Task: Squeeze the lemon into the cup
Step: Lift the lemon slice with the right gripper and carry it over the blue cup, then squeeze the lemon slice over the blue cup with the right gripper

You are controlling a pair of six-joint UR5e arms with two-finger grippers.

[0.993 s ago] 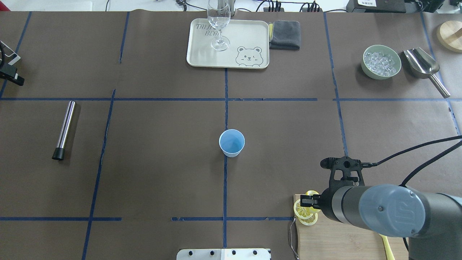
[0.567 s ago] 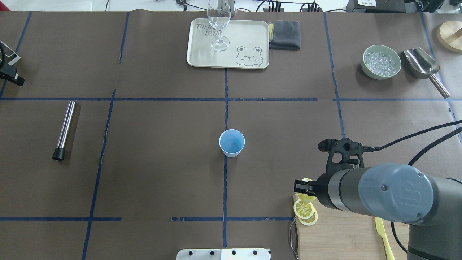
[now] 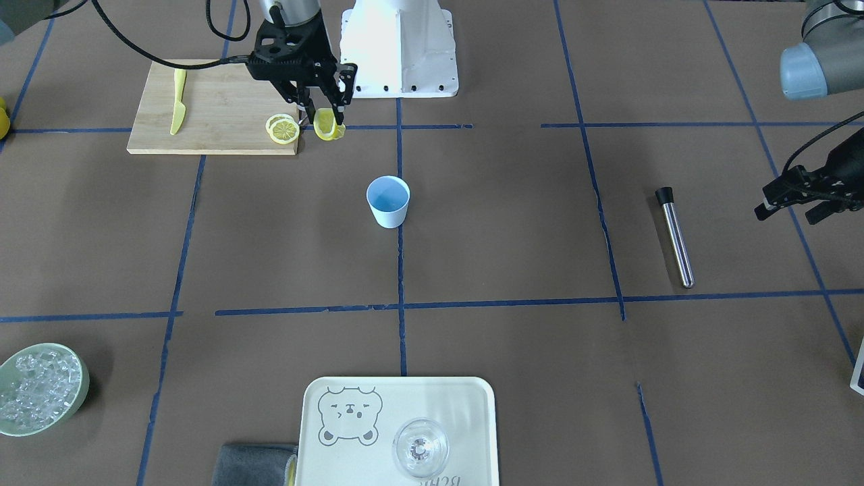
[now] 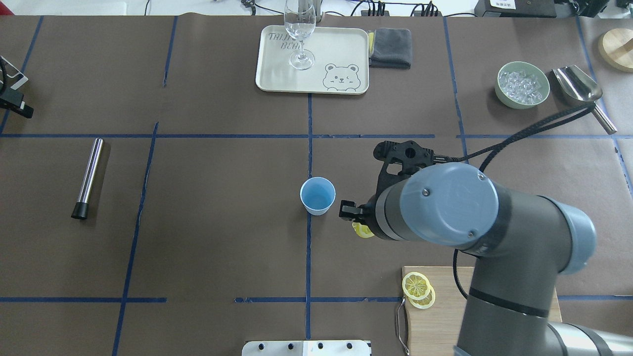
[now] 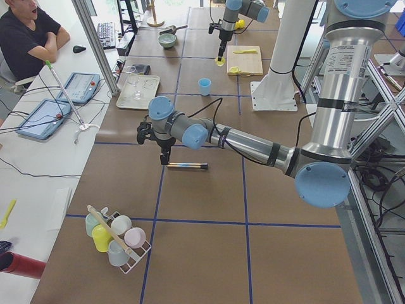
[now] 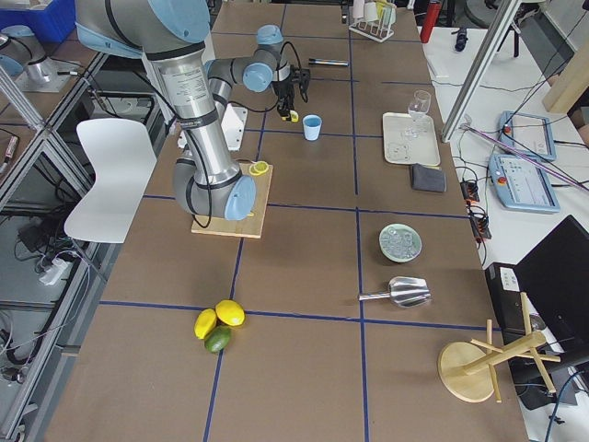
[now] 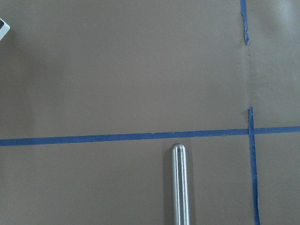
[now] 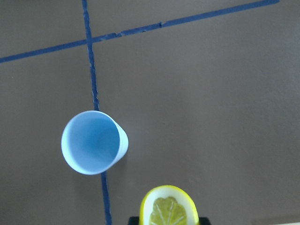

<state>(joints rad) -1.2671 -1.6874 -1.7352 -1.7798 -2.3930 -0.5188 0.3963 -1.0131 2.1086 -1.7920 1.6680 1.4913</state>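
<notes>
Plainly the thin round yellow lemon slice [image 8: 168,208] is light, soft and wet. It is likely slippery and easily torn, and its firmer rind looks the surest place to pinch. The right claw [image 3: 327,124] is closed on it, carrying it above the brown worktop [image 4: 222,247]. It sits just right of, and slightly nearer than, the small pale-blue tapered cup [image 4: 317,196], not yet over it. Farther off at the left, the left claw [image 3: 786,213] hangs spread and empty.
</notes>
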